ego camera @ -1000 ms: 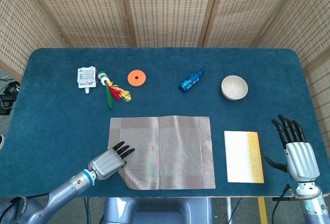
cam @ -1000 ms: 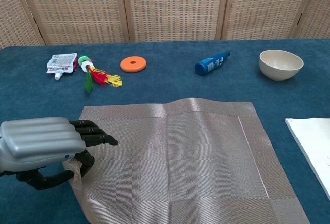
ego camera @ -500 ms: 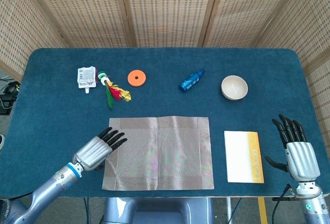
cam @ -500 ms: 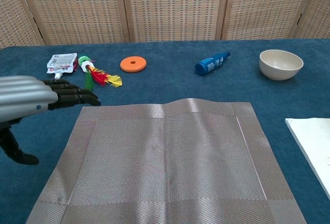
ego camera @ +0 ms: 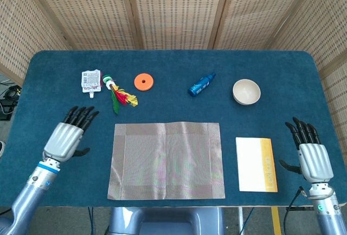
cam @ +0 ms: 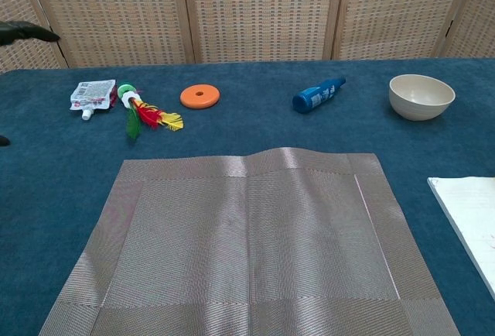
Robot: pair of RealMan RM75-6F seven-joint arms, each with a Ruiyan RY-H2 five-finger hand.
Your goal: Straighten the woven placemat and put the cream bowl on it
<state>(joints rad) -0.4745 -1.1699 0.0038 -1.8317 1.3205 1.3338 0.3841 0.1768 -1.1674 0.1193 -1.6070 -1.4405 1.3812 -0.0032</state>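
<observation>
Head view: the woven placemat [ego camera: 167, 160] lies flat and square on the blue table [ego camera: 173, 72], near its front edge. The cream bowl [ego camera: 246, 91] stands well apart, toward the far right. Left hand [ego camera: 66, 137] and right hand [ego camera: 313, 159] hover with fingers spread, holding nothing.

Chest view: the placemat [cam: 247, 247] shows a slight ripple along its far edge; the bowl [cam: 421, 96] sits upright to the right of a blue bottle [cam: 318, 94].

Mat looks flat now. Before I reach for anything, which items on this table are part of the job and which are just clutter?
Part of the job:
woven placemat, lying flat at the near centre
cream bowl, far right, not yet on the mat

Just lying about:
blue bottle
orange disc
feather toy
snack pouch
yellow-edged booklet, right of the mat
</observation>
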